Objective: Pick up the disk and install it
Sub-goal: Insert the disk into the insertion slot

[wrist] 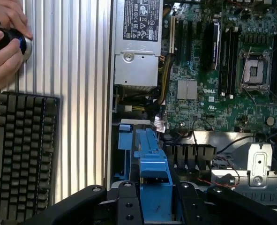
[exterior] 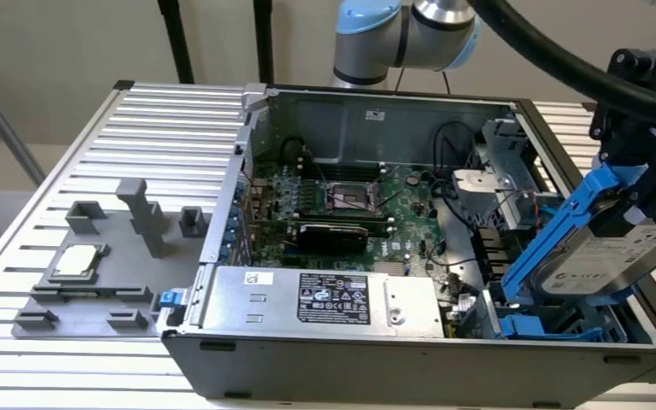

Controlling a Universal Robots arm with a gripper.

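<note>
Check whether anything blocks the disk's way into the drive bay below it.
Nothing visible does. The gripper holds the disk tilted above the blue drive bay at the exterior view's right, with open space between. A cable with a white connector lies beside the bay, not across it.

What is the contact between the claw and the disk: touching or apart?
Touching. In the wrist view the claw clamps the disk by its blue frame, no gap showing.

Soft, even light; glare off the table (exterior: 168,111), sheen on the disk (exterior: 618,256), the case (exterior: 340,120) looks dimmer inside, perhaps shadowed.
</note>
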